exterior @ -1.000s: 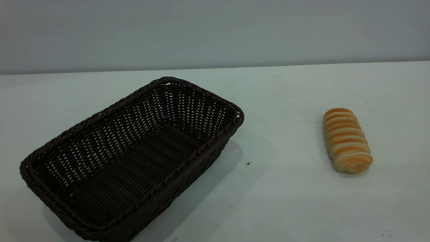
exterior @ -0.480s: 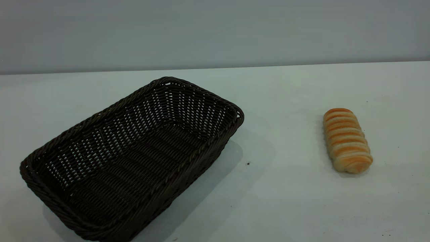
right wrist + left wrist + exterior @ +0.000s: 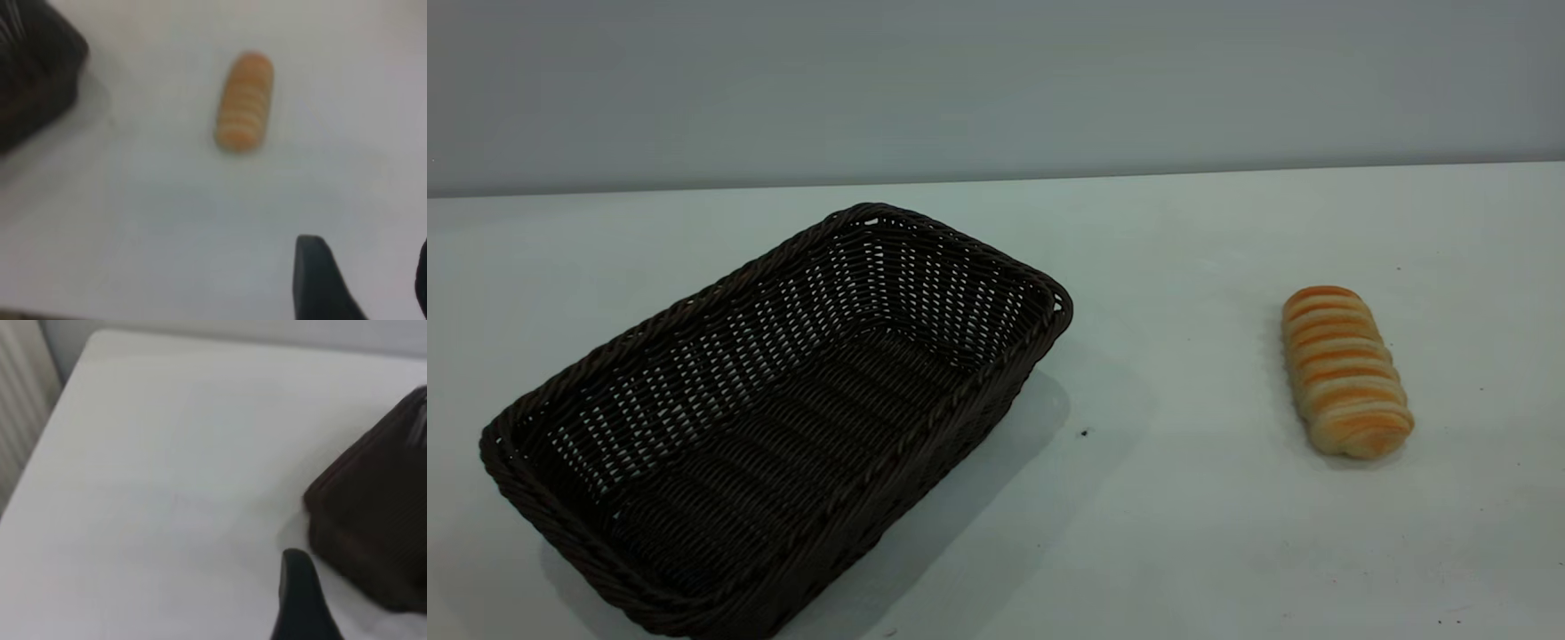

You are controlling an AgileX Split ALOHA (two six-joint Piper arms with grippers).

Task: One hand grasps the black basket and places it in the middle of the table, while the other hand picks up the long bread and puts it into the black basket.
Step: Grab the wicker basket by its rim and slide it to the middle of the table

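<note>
Nothing has shifted: basket (image 3: 783, 418) sits left of the bread (image 3: 1345, 371) on the table (image 3: 1183, 533), untouched. Both end effectors hover off; the left is open, the right part open. Next, gripping the basket rim.

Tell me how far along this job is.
Nothing is done yet. The basket sits empty at the table's left, not the middle, and the bread lies apart on the right. Neither tool holds anything; each wrist view shows its target some way off. Both grasps and placements remain.
</note>
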